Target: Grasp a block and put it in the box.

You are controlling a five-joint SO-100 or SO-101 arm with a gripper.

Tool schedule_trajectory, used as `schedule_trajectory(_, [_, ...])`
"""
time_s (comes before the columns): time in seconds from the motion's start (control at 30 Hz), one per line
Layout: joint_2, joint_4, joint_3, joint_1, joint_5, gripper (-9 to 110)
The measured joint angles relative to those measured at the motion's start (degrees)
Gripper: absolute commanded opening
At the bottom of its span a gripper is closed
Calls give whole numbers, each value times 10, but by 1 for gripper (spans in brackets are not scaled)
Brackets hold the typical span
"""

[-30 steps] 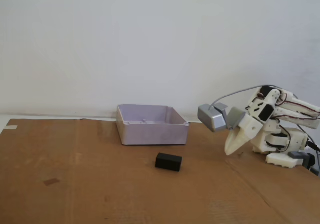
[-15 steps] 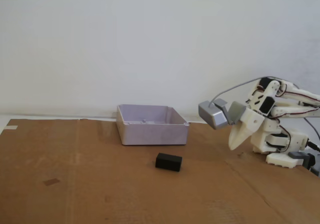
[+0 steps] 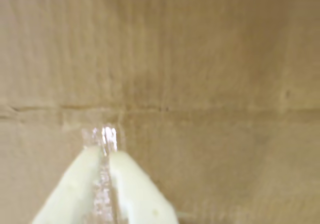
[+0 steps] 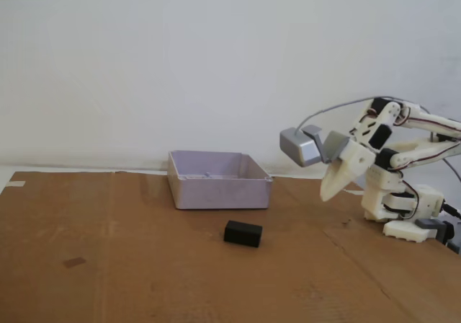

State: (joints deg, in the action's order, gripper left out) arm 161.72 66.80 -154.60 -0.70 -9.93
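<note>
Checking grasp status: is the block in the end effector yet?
No: in the fixed view the block lies on the cardboard in front of the box, well apart from the raised end effector.

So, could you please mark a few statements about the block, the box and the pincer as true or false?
1. The block lies on the cardboard in front of the box. True.
2. The box holds the block. False: what shows of its inside is empty.
3. The pincer is shut and holds nothing. True, as the wrist view shows.
4. The pincer touches the block. False: it hangs in the air, well to the right in the fixed view.
5. The grey camera module sits on the arm. True.
</note>
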Motion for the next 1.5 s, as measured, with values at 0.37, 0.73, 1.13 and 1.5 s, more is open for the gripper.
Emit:
schedule_trajectory(0.37, [-105,-72,76,0,-1,0])
schedule_trajectory(0.73, [-227,-132,156,-32,-1,0])
schedule_trajectory(1.13, [-347,-171,248,-60,-36,0])
schedule_trajectory(1.5, [-409,-176,287,-74,-76,0])
